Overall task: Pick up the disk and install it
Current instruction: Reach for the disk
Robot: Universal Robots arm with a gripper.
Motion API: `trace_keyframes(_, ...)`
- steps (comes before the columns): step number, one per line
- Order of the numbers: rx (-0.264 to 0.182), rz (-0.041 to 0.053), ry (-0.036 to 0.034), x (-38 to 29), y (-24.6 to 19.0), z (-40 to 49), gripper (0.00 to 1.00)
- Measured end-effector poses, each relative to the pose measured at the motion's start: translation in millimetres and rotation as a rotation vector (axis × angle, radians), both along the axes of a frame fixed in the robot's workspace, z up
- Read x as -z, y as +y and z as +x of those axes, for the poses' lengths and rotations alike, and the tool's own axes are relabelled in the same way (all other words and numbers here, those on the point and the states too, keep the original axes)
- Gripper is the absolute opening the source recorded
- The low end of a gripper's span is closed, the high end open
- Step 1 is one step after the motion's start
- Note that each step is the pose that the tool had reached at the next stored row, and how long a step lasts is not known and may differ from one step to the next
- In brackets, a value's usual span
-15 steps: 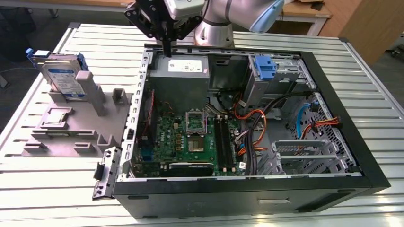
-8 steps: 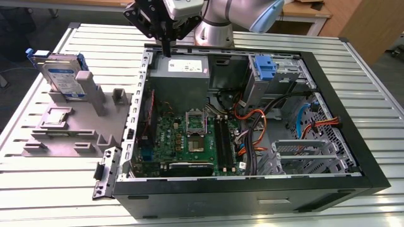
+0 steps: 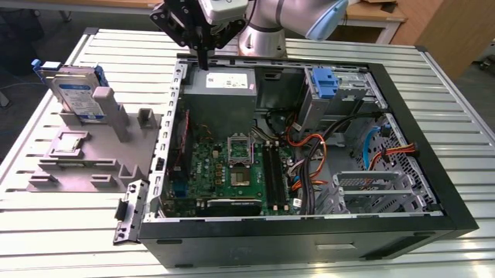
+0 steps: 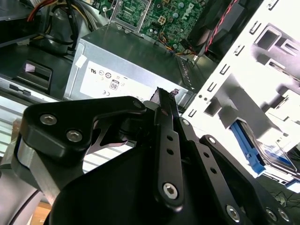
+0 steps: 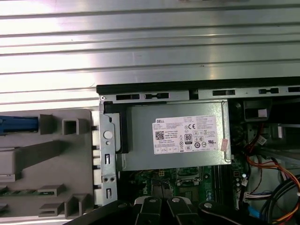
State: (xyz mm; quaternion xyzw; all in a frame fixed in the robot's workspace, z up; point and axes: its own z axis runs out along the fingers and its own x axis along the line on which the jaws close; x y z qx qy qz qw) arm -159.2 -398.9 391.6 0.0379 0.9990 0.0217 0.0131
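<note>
The disk (image 3: 80,92), a silver-grey drive with a white-and-blue label in a blue bracket, stands on edge in the grey holder (image 3: 85,153) at the exterior view's left, outside the computer case. Its blue bracket also shows in the second wrist view (image 4: 248,145) and the first wrist view (image 5: 18,124). My gripper (image 3: 203,63) hangs over the case's back left corner, above the power supply (image 3: 220,84), well to the right of the disk. Its black fingers (image 4: 161,101) are pressed together and hold nothing. The fingertips (image 5: 150,204) also show in the first wrist view.
The open black computer case (image 3: 433,174) lies on the slatted metal table (image 3: 456,98), with its motherboard (image 3: 232,168), cables and an empty drive cage (image 3: 367,182). A bare blue clip (image 3: 325,81) sits at the case's back. The grey box with a white sticker (image 5: 187,136) lies under the gripper.
</note>
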Motion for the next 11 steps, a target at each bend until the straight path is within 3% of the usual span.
trace_keyframes(11,0.000,0.0001,0.0000,0.3,0.0,-2.4,0.10)
